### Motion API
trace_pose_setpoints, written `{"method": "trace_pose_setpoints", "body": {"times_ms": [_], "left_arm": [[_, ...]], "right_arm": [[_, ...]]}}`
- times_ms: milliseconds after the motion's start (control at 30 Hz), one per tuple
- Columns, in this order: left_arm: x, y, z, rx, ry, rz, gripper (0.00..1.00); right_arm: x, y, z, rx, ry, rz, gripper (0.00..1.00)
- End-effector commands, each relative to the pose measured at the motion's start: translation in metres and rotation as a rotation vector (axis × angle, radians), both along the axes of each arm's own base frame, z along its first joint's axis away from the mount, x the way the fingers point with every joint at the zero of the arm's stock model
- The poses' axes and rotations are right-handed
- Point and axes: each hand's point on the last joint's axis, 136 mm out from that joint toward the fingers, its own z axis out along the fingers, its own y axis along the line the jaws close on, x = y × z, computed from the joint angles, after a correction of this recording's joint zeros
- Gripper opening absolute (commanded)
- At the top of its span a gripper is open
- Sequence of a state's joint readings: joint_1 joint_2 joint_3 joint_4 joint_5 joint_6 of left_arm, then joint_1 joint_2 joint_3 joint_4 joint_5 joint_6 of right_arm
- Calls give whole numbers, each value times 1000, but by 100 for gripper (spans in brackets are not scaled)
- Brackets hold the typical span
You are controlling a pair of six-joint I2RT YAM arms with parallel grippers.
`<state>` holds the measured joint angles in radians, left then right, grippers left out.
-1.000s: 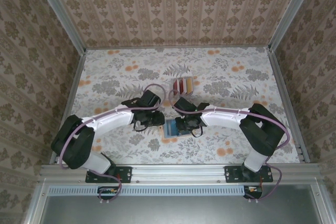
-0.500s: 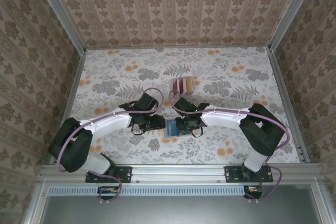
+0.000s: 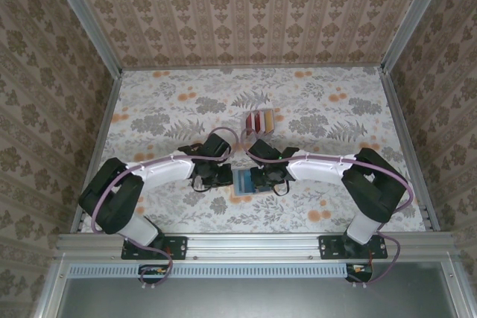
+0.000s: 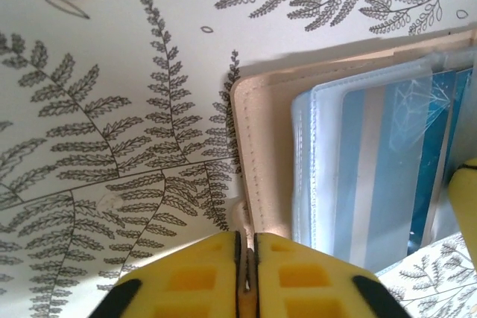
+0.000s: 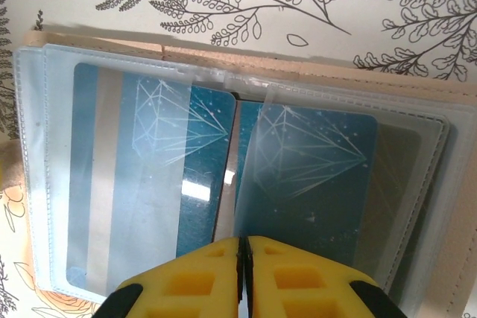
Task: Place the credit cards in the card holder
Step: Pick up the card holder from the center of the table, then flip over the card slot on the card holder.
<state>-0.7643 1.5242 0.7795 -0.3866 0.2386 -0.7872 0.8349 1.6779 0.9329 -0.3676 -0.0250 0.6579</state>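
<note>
The card holder (image 3: 242, 182) lies open on the floral table between both grippers. My left gripper (image 4: 247, 242) is shut on the near corner of its pinkish-tan cover (image 4: 250, 139); a thin tan strip shows between the jaws. A striped blue credit card (image 4: 373, 161) sits in a clear pocket. My right gripper (image 5: 244, 242) is slightly open at the lower edge of a dark blue credit card (image 5: 313, 176), whose upper part lies under a clear pocket flap. Beside it, the striped blue card (image 5: 127, 176) rests in the left pocket. In the top view the left gripper (image 3: 222, 176) and right gripper (image 3: 258, 177) flank the holder.
A small pale rack (image 3: 259, 121) with upright red and tan cards stands just behind the holder. Patterned walls close in the table on three sides, with metal rails (image 3: 246, 242) along the near edge.
The left gripper moved right to the card holder's edge and shut on it. The right gripper stayed slightly open in place.
</note>
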Motion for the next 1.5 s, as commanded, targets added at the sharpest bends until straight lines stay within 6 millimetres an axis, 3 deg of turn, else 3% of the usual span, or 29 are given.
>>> {"method": "trace_pose_setpoints", "body": {"times_ms": [0, 333, 600, 733, 833, 1000, 1133, 1233, 1467], "left_arm": [[7, -4, 16, -30, -42, 3, 6], [17, -5, 53, -69, -120, 13, 2], [19, -9, 71, -115, -145, 23, 2], [20, -12, 76, -134, -148, 24, 2], [20, -13, 77, -134, -148, 22, 3], [20, -16, 81, -151, -146, 24, 3], [21, -17, 86, -161, -152, 29, 3], [21, -19, 90, -174, -155, 31, 3], [20, -28, 100, -210, -158, 31, 3]], "right_arm": [[-3, -10, -2, -26, 0, -16, 14], [-1, 1, 21, 70, -34, -19, 17], [-1, 6, 22, 116, -26, -27, 17], [-2, 25, 36, 263, -33, -39, 26], [0, 29, 41, 308, -29, -60, 38], [0, 33, 37, 364, -3, -99, 43], [1, 29, 29, 382, 13, -130, 37], [2, 25, 24, 378, 19, -145, 21], [4, 23, 22, 399, 20, -157, 19]]}}
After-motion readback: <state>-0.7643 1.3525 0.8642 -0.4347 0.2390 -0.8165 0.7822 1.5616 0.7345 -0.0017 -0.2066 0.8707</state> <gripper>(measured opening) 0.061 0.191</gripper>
